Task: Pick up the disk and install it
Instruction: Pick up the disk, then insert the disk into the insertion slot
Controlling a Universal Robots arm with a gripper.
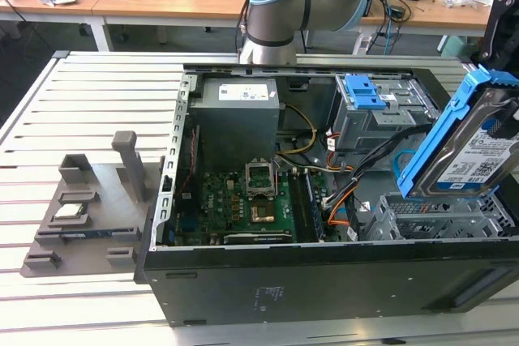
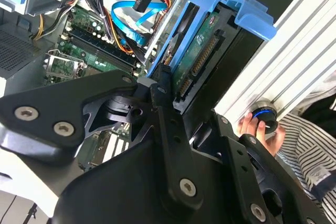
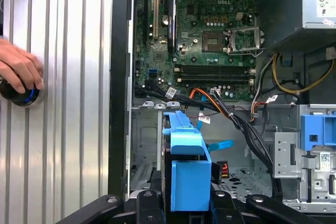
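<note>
The end effector (image 3: 187, 203) is clamped on the disk (image 1: 473, 142). It holds the disk tilted over the metal drive cage (image 1: 442, 215), at the exterior view's right end of the open computer case (image 1: 324, 269). The arm (image 1: 280, 6) rises from behind the case.

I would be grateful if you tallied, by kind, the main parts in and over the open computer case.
disk: 1
power supply: 1
motherboard: 1
drive cage: 1
Total: 4
</note>
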